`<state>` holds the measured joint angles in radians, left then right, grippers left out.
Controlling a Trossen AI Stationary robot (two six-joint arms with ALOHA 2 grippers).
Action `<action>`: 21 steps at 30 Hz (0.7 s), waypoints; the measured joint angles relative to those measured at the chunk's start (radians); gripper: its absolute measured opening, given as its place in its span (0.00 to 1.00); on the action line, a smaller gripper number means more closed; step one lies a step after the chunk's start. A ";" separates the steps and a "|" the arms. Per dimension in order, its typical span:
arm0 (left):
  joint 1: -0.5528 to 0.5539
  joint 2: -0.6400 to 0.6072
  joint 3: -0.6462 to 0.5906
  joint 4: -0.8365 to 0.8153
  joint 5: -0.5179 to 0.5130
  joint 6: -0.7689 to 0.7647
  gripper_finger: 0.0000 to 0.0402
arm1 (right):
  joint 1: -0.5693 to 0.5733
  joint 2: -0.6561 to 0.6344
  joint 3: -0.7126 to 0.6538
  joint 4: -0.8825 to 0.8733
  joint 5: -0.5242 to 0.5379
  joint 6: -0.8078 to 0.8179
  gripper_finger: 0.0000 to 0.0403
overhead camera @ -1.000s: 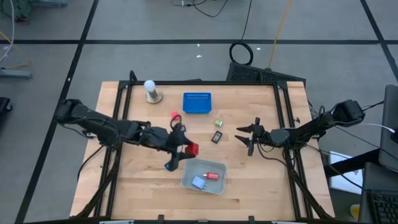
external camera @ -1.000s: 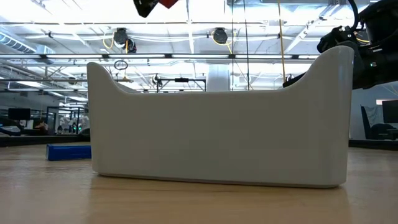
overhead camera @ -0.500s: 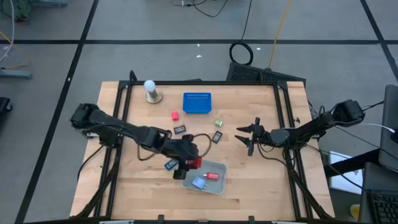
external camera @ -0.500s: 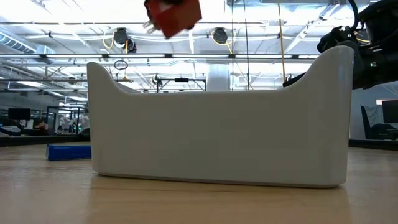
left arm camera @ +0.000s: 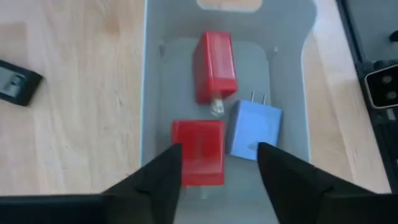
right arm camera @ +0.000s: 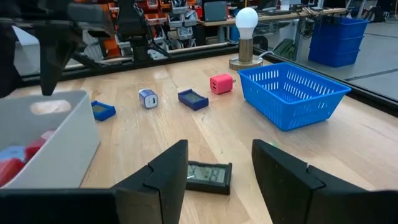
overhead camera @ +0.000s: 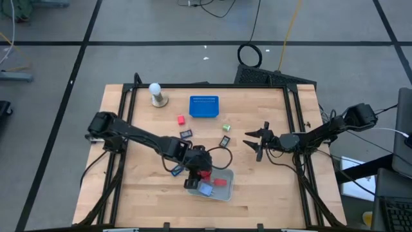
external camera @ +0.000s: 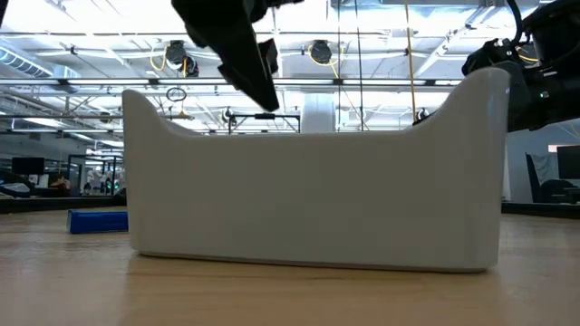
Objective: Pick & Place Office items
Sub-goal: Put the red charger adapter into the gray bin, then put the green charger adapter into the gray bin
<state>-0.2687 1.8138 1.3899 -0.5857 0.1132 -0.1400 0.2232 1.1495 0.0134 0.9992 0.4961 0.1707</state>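
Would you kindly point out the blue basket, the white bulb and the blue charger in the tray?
blue basket (overhead camera: 204, 107): high view, its middle.
white bulb (right arm camera: 247, 17): right wrist view, globe.
blue charger (left arm camera: 254, 130): left wrist view, top face.

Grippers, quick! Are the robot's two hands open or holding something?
Left gripper: open over the white tray, red block between its fingers.
Right gripper: open, empty.

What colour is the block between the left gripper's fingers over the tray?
Red block, seen best in the left wrist view, above the grey tray.

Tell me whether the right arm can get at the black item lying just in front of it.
Probably yes: the right claw is open, and the black item lies flat on bare table directly ahead, nothing between.
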 joint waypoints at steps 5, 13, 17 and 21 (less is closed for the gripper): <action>0.000 0.022 0.000 0.006 -0.002 -0.004 0.29 | 0.000 0.000 0.000 0.006 0.000 0.000 0.42; 0.012 0.019 0.000 0.019 -0.026 -0.027 0.09 | 0.000 0.000 0.000 0.006 0.000 0.000 0.42; 0.019 0.019 0.000 0.062 -0.026 -0.085 0.07 | 0.000 0.000 0.000 0.005 0.000 0.000 0.42; 0.026 0.019 0.000 0.136 -0.027 -0.150 0.09 | 0.000 0.000 0.000 0.005 0.000 0.000 0.42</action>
<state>-0.2428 1.8332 1.3895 -0.4499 0.0866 -0.2897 0.2232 1.1496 0.0135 1.0046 0.4961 0.1711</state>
